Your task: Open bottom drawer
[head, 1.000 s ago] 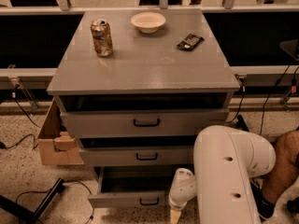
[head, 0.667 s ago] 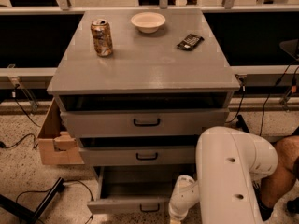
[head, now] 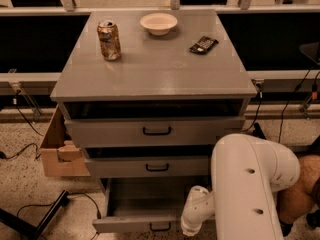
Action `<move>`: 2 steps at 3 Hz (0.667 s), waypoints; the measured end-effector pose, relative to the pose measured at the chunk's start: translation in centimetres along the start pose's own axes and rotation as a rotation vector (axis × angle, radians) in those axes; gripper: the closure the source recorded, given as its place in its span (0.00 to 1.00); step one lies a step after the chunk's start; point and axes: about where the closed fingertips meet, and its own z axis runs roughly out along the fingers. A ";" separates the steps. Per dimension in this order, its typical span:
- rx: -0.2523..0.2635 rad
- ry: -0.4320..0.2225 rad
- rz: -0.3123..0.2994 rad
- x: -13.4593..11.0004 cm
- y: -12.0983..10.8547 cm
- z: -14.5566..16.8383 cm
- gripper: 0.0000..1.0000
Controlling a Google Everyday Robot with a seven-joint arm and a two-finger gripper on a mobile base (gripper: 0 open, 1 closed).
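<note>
The bottom drawer (head: pixel 142 204) of the grey cabinet (head: pixel 155 64) is pulled well out, showing its plain grey inside. Its shallow front runs along the bottom of the camera view, with the small black loop handle (head: pixel 160 227) at its middle. My gripper (head: pixel 189 228) is at the end of the white arm (head: pixel 245 184), low at the right part of the drawer front, just right of the handle. The middle drawer (head: pixel 150 167) and the top drawer (head: pixel 155 131) each stand slightly out.
On the cabinet top stand a soda can (head: pixel 109 40), a white bowl (head: pixel 158 23) and a dark snack packet (head: pixel 203 44). A cardboard box (head: pixel 57 149) sits on the floor at the left. Cables (head: pixel 25 149) lie on the floor. A person's leg (head: pixel 300 189) is at the right.
The bottom drawer has slid further out toward the camera, and my gripper and wrist have moved back with it.
</note>
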 end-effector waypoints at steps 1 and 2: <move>0.000 0.000 0.000 0.0 0.0 -0.2 1.00; 0.000 0.000 0.000 0.0 0.0 -0.2 1.00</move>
